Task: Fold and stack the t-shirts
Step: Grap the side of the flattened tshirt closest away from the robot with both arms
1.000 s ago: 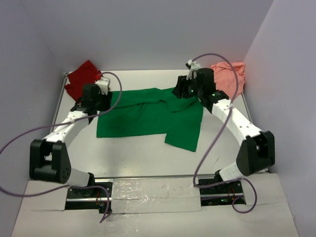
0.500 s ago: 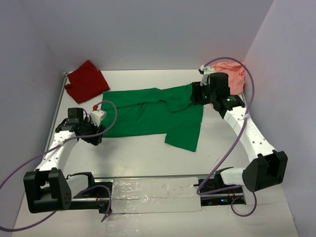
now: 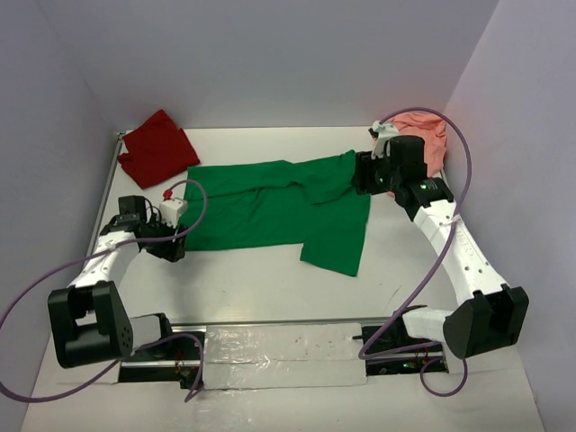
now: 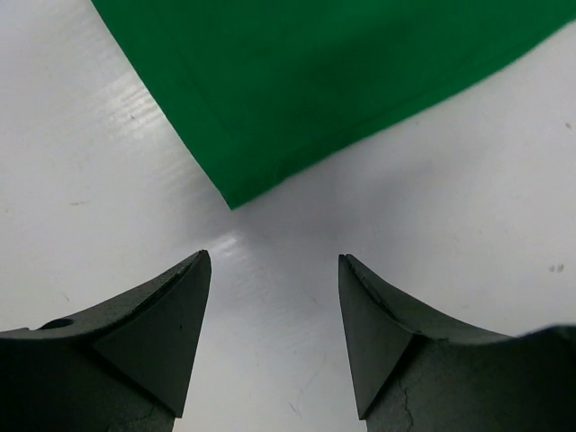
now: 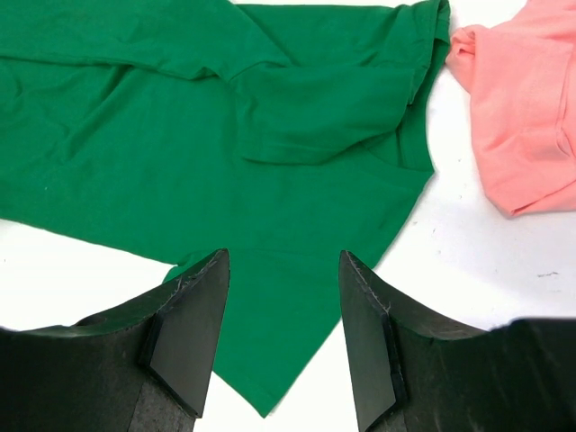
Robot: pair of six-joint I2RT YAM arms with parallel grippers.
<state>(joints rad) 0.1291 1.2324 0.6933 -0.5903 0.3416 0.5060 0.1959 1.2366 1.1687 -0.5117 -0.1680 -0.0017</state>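
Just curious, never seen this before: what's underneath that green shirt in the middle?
The green t-shirt lies on the white table, which shows around its edges. Its right side is folded over its own cloth. Anything beneath is covered from view.

The green t-shirt (image 3: 261, 205) lies spread on the table (image 3: 270, 288), dark red t-shirt (image 3: 157, 148) back-left, salmon pink t-shirt (image 3: 428, 135) back-right.

Pink t-shirt (image 3: 435, 135) partly behind right arm (image 3: 443, 227), green t-shirt (image 4: 315, 81) cut off by left wrist view's top edge

White table (image 3: 270, 283), lavender walls (image 3: 270, 54)
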